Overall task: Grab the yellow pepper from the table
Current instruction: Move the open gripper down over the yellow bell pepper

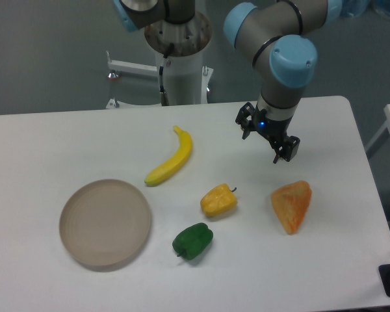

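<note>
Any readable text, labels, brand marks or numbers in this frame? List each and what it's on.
None readable.
The arm and claw: no legible marking, only a small blue light.
The yellow pepper, banana, green pepper, orange wedge, plate and table: no print.

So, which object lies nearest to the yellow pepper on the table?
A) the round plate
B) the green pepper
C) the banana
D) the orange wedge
B: the green pepper sits just below and slightly left of the yellow pepper, with only a small gap, while the other objects lie clearly farther away.
</note>
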